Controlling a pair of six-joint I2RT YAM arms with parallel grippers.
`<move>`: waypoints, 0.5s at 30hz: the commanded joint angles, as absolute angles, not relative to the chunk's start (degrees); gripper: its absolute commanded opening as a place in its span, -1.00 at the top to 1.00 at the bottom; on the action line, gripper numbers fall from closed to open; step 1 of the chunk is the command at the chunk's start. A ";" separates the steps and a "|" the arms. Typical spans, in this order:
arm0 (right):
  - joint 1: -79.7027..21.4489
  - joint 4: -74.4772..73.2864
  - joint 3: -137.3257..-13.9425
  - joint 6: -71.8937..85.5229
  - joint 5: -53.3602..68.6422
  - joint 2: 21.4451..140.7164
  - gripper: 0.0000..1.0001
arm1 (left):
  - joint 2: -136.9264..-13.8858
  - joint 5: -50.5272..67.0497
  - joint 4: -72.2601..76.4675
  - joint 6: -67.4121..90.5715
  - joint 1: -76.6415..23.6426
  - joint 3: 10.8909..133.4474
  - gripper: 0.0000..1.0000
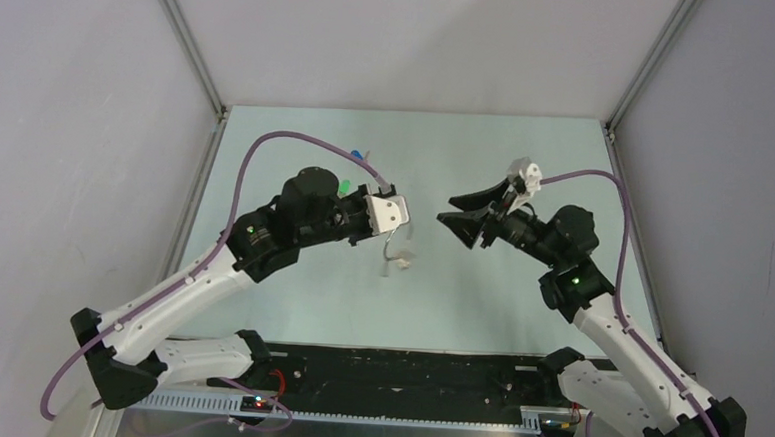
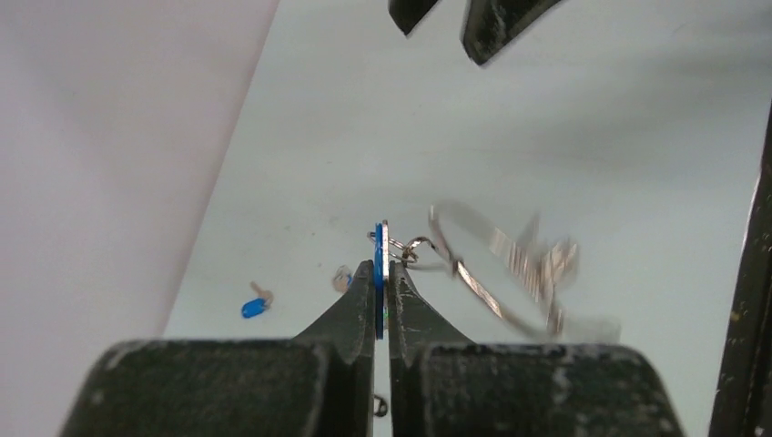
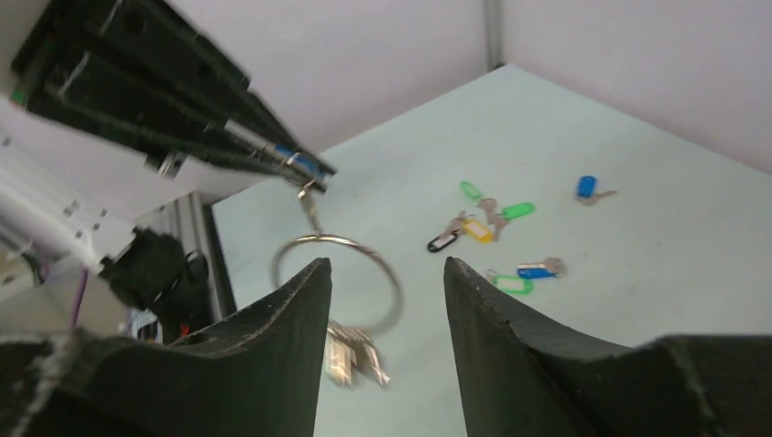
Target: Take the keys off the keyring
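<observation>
My left gripper (image 2: 380,266) is shut on a thin blue tag (image 2: 378,246), seen edge-on, that a small link joins to the keyring (image 2: 473,278). The round silver keyring (image 3: 393,282) hangs below the left gripper (image 1: 393,219), blurred. Plain silver keys (image 3: 350,355) dangle at its bottom; in the left wrist view the keys (image 2: 546,269) also blur. My right gripper (image 3: 387,264) is open with nothing between its fingers. It hovers to the right of the keyring (image 1: 394,251), apart from it. From above, the right gripper (image 1: 445,209) points at the left one.
Loose capped keys and tags lie on the pale green table (image 1: 519,306) behind the left arm: three green (image 3: 517,209), one yellow (image 3: 475,229), one black (image 3: 443,241) and two blue (image 3: 537,270). White walls close the left, back and right.
</observation>
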State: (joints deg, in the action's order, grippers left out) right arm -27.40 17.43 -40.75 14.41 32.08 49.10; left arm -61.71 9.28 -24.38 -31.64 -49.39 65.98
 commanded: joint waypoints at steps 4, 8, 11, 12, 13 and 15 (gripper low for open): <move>-35.89 24.77 -40.13 -0.04 37.40 51.95 -0.09 | -58.04 3.38 -33.37 -49.13 -51.25 70.74 1.00; -39.74 26.87 -40.16 -6.64 35.03 53.94 -0.10 | -57.17 -1.50 -33.52 -57.57 -53.98 70.28 1.00; -40.98 29.23 -40.17 -7.75 34.72 55.50 -0.11 | -56.26 -4.99 -33.68 -64.53 -56.17 69.46 1.00; -41.19 30.36 -40.17 -7.87 34.52 55.79 -0.12 | -55.99 -5.57 -33.64 -68.76 -56.56 68.56 0.99; -41.52 30.91 -40.17 -7.93 34.57 56.31 -0.12 | -55.33 -6.42 -33.61 -70.72 -57.14 68.16 0.99; -41.86 32.29 -40.17 -8.17 35.07 56.86 -0.13 | -54.70 -7.22 -33.66 -75.76 -57.56 67.19 0.99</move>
